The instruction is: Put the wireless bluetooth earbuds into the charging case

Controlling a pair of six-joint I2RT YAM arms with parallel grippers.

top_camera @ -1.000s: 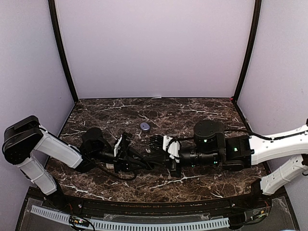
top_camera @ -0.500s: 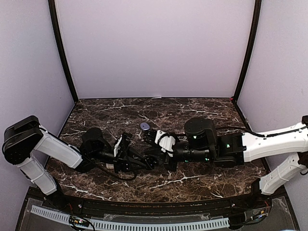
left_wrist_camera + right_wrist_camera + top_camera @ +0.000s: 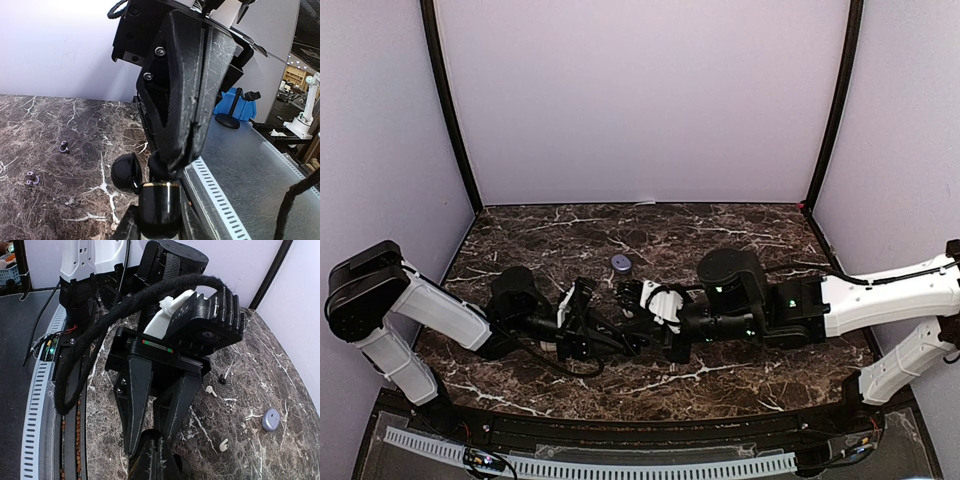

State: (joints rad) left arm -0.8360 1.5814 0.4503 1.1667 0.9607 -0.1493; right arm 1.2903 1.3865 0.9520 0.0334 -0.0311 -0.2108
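The black charging case [image 3: 159,202] with a gold rim stands open, its lid [image 3: 125,172] swung to the left. My left gripper [image 3: 595,330] is shut on the case's lower body. My right gripper [image 3: 167,167] comes down from above with its fingers shut, tips right at the case's opening. Whether anything sits between those tips is hidden. In the right wrist view the left gripper's two dark fingers [image 3: 135,400] meet my right fingertips [image 3: 159,450]. Loose earbuds lie on the marble: two white ones [image 3: 211,390] [image 3: 223,445] and a dark one [image 3: 222,380]. Further dark earbuds [image 3: 64,146] [image 3: 31,177] lie apart.
A small round lavender disc [image 3: 621,262] lies on the dark marble table [image 3: 740,230] behind the grippers. Lilac walls close the back and sides. A perforated metal strip [image 3: 620,468] runs along the near edge.
My right arm has reached further left and its shut gripper has come down to the case in the left gripper. The left arm has stayed put.
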